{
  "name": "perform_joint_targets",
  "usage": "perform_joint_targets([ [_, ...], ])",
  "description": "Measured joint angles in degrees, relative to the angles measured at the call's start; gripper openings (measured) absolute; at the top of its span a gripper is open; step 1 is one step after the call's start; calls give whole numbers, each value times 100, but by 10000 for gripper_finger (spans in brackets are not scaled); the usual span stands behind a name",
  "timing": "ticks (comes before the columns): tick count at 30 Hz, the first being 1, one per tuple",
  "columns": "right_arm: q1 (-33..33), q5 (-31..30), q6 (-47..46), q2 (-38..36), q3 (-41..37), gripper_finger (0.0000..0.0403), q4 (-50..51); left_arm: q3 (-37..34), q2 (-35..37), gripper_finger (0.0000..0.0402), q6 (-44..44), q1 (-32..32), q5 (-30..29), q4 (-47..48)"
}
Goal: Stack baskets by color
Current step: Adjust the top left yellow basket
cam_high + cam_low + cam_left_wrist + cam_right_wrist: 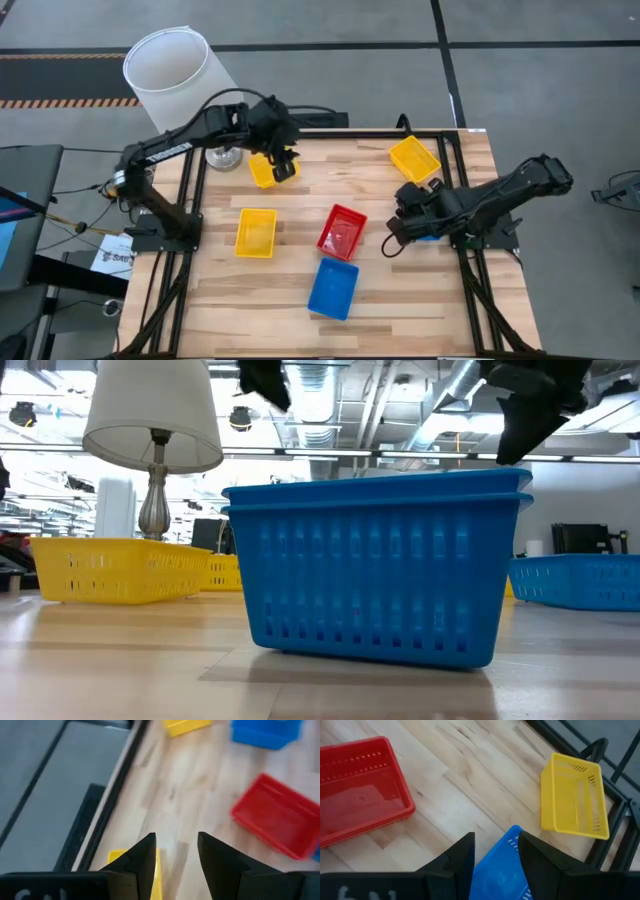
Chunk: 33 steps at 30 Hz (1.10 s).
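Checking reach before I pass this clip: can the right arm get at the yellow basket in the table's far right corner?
Probably yes. That yellow basket lies open just beyond the right tool, with bare wood between them, though the tool hovers above a blue basket.

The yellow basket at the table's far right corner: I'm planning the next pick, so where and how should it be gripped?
Probably one of the long side walls of the yellow basket, coming straight down from above. It sits upright, open side up and angled to the table edges, so a thin rim is exposed for one finger inside and one outside. Turn the wrist to match its slant. The right gripper is nearest.
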<state>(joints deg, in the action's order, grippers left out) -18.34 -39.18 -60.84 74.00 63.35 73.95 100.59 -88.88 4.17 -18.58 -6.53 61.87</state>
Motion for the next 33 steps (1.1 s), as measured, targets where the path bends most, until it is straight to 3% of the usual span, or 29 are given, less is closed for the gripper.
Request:
perform_joint_targets([
  [8, 54, -125, -11, 145, -3, 175, -308, -3094, 1165, 135, -825, -871, -312, -2726],
  [12, 358, -160, 192, 235, -6, 177, -431, -3904, 1148, 155, -835, -1308, 287, -3442],
  [20, 1355, -132, 1146, 212, 0, 206, -1069, -4143, 303, 218, -781, -1780, 497, -3957],
  [27, 2060, 279, 1989, 218, 0, 213, -1744, -4006, -563, 213, -370, -1818, 288, -4056],
  [33, 2296, 352, 2102, 220, 0, 206, -1800, -3660, -1118, 203, -233, -1818, 363, -4026],
])
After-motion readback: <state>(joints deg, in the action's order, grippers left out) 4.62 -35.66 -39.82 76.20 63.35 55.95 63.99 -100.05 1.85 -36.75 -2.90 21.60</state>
